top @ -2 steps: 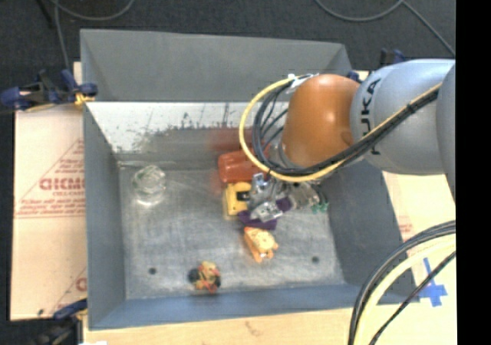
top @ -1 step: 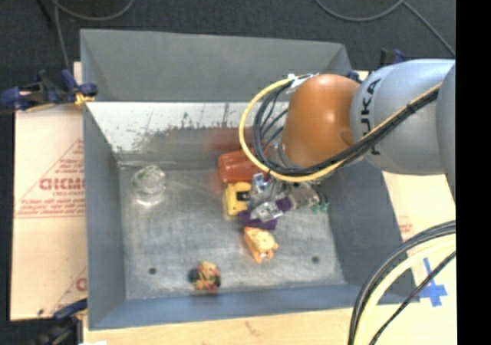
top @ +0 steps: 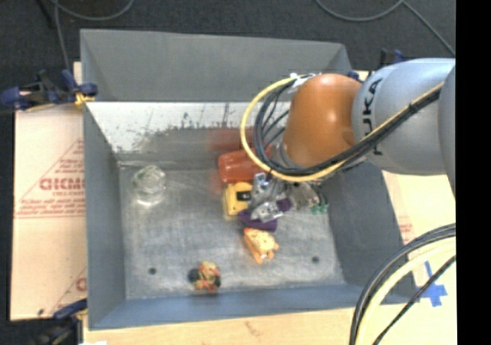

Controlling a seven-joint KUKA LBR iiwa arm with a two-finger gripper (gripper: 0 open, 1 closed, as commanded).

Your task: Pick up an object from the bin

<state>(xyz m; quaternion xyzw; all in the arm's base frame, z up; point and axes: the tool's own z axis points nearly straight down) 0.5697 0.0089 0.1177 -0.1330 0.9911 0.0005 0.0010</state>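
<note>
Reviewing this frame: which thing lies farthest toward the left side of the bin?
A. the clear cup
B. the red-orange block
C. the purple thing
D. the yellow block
A: the clear cup stands by itself near the left wall, while the purple thing, the yellow block and the red-orange block are clustered by the gripper right of the middle.
</note>
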